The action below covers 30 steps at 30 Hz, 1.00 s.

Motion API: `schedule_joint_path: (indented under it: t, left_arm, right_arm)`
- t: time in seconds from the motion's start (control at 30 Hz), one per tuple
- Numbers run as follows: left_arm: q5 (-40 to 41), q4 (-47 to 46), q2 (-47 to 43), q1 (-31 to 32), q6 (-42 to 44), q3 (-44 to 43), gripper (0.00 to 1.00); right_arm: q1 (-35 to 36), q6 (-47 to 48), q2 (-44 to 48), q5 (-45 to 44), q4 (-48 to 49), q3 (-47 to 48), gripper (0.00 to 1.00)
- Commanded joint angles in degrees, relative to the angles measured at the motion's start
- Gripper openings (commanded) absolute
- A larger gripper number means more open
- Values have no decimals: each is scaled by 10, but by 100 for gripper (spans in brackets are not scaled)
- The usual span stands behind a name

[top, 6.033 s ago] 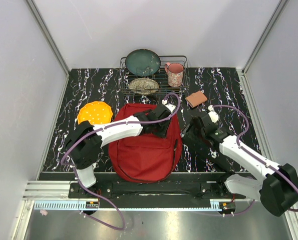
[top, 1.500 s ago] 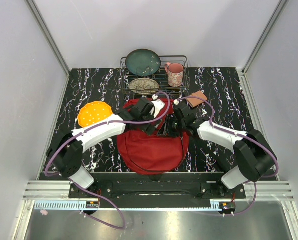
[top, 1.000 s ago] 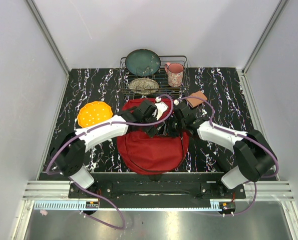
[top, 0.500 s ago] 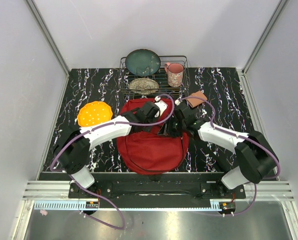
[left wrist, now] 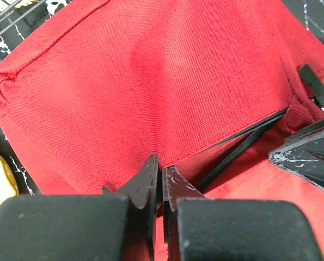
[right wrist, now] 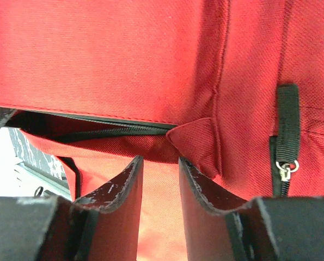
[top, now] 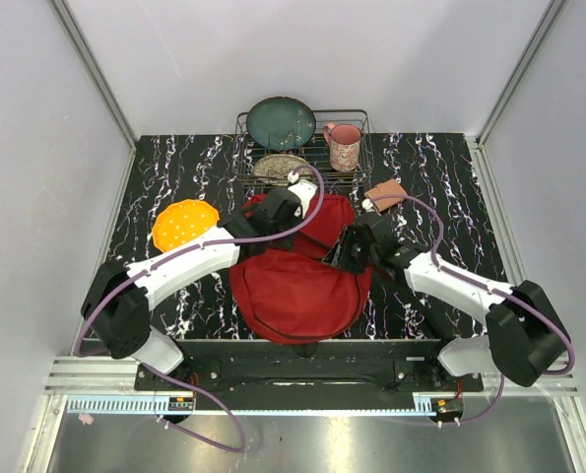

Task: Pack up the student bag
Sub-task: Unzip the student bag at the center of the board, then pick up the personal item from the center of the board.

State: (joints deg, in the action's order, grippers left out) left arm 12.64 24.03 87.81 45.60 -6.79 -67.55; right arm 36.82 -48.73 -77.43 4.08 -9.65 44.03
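The bag (top: 293, 286) lies on the table (top: 174, 168) between the two arms, just in front of the rack (top: 239, 158). Half a second ago its flap (top: 317, 219) lay lower. Now the left gripper (top: 281, 205) has moved back toward the rack and the flap stands raised behind it, so the mouth gapes. That gripper was spread wide a second ago. Now it is clenched on the flap's hem (left wrist: 162, 171), beside the open zip (left wrist: 232, 152).

The left arm reaches forward and to the right across the bag's far left corner. The right arm has drawn back a little and stretches low to the left. The right gripper (top: 350, 248) sits at the bag's right shoulder. Its jaws are released, partly apart (right wrist: 160, 166), just short of a fold of red cloth and gripping nothing. A zip pull (right wrist: 284, 171) hangs to the right.

Nothing shows inside the bag but red lining. The rack holds a teal plate (top: 281, 121), a patterned plate (top: 281, 166) and a pink mug (top: 344, 146). An orange disc (top: 185, 223) lies left of the bag and a brown block (top: 386, 193) lies to its right.
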Motion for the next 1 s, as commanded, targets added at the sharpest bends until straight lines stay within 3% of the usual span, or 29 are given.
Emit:
schedule_joint_path:
  t: [0.0,0.13,0.23,0.3,0.47,0.57,0.67,0.73,0.97]
  left_arm:
    - [-3,-24,-49,-17,-25,-39,0]
    - [-9,-21,-55,-16,-36,-36,0]
    - [-17,-18,-60,-16,-46,-34,0]
    - [-17,-16,-62,-17,-53,-30,0]
    - [-20,-13,-72,-16,-58,-22,0]
    - [-22,-9,-75,-17,-57,-21,0]
    - [-26,-8,-78,-17,-57,-18,0]
    - [-30,-7,-80,-16,-57,-16,0]
    - [-39,-7,-79,-17,-57,-7,0]
  right_arm:
    - [2,-12,27,-38,-23,-23,39]
    - [2,-17,62,-38,-2,-32,41]
    - [2,-21,110,-58,4,-33,50]
    - [2,-22,157,-85,4,-34,65]
    - [-8,-23,223,-203,-48,-17,80]
    - [-29,-18,210,-220,-85,1,84]
    - [-91,-29,181,-176,-115,16,87]
    - [-142,-37,167,-151,-117,18,88]
    - [-207,-53,92,-114,-96,44,95]
